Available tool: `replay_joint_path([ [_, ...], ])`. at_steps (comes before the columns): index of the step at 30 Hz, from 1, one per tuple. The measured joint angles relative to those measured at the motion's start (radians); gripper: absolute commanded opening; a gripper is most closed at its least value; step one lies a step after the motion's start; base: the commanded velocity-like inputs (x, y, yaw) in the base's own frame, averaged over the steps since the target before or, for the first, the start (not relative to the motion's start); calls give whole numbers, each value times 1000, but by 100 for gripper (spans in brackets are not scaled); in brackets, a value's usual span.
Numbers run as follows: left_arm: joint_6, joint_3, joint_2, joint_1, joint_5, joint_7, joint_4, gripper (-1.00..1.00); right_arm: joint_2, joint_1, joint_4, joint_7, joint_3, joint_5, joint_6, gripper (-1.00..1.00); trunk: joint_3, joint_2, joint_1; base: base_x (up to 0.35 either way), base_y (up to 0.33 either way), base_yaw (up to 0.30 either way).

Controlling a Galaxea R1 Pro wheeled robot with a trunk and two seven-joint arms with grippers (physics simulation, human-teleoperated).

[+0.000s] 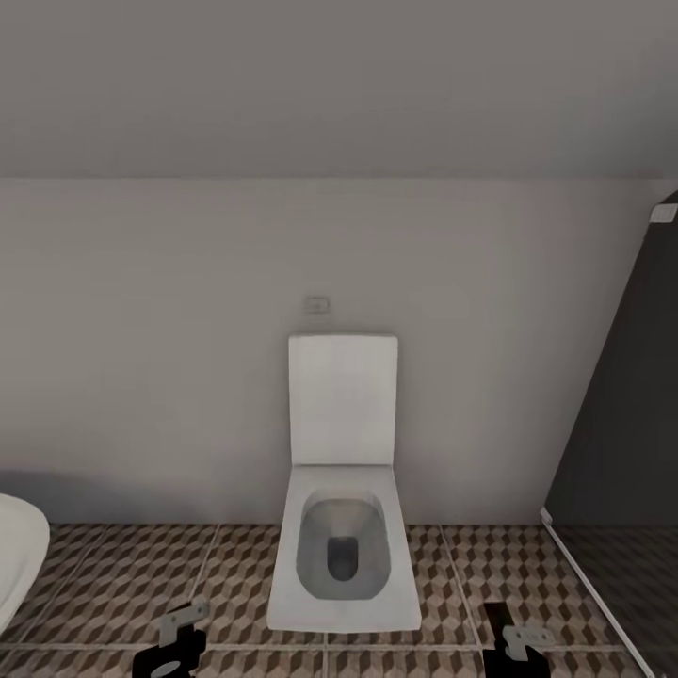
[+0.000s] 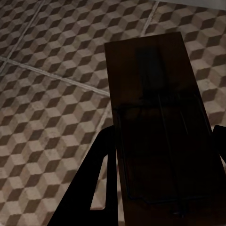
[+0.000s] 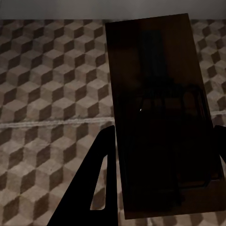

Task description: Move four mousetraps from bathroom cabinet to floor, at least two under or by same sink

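Here, the head view faces a white square-edged toilet (image 1: 341, 499) on the cube-patterned tiled bathroom floor (image 1: 122, 574), both grippers low at the frame's bottom. In the left wrist view, the left gripper (image 2: 162, 155) clasps a flat dark-brown rectangular mousetrap (image 2: 155, 117) by its long edges. In the right wrist view, the right gripper (image 3: 162, 155) likewise grips a second mousetrap (image 3: 155, 103). Each appears light, stiff and thin; edge grips suit it.

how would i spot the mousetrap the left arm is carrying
Start at the white square toilet against the grey wall; the left gripper hangs beside it above the cube-patterned floor tiles. Between its black jaws sits a flat dark-brown rectangular mousetrap, plain against the busy tiles.
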Motion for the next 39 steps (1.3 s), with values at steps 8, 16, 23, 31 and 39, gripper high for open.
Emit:
replay_joint_path([
  [8, 0, -2, 0, 0, -1, 0, -2, -100, 0, 0, 0, 0, 0, 3, -1, -100, -25, -56, 31, 0, 0, 0],
  [16, 0, -1, 0, 0, -2, 0, -2, -100, 0, 0, 0, 0, 0, 3, -1, -100, -50, -112, 61, 0, 0, 0],
  [23, 0, -1, -1, 0, -3, 1, -3, -100, 0, 0, 0, 0, 0, 3, -1, -100, -72, -161, 88, 0, 0, 0],
  [31, 0, -1, -2, 0, -3, 2, -3, -100, 0, 0, 0, 0, 0, 3, -1, -100, -97, -217, 118, 135, 0, 0],
  [39, 0, -2, -2, 0, -3, 3, -3, -100, 0, 0, 0, 0, 0, 4, -1, -100, -122, -273, 150, 51, 0, 0],
])
